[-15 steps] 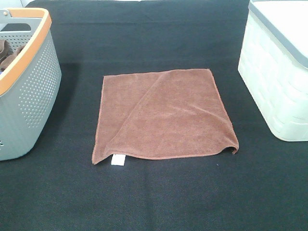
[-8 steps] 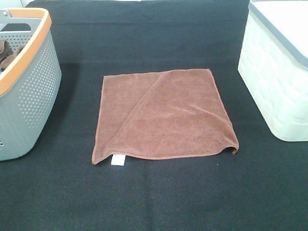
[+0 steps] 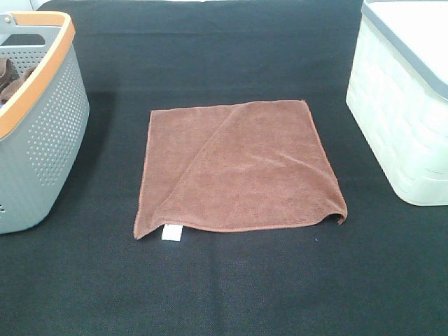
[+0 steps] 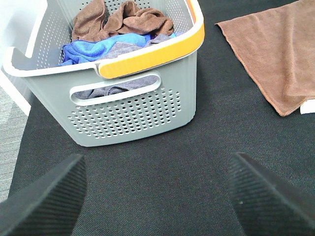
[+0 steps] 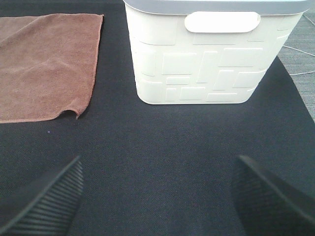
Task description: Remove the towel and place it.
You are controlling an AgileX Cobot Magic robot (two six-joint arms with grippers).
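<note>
The reddish-brown towel point(image 3: 238, 168) lies flat on the black table cover in the middle of the exterior view, with a diagonal fold on its left part, a small white tag point(image 3: 171, 233) at its near left corner and a lifted near right corner. It also shows in the left wrist view point(image 4: 280, 54) and the right wrist view point(image 5: 44, 64). My left gripper point(image 4: 155, 196) is open and empty above the cover, near the grey basket. My right gripper point(image 5: 157, 196) is open and empty in front of the white bin. Neither gripper shows in the exterior view.
A grey perforated basket with an orange rim point(image 3: 42, 126) stands at the left; in the left wrist view point(image 4: 138, 103) it holds brown, blue and grey cloths. A cream white bin with a grey rim point(image 3: 406, 105) stands at the right and also shows in the right wrist view point(image 5: 211, 59).
</note>
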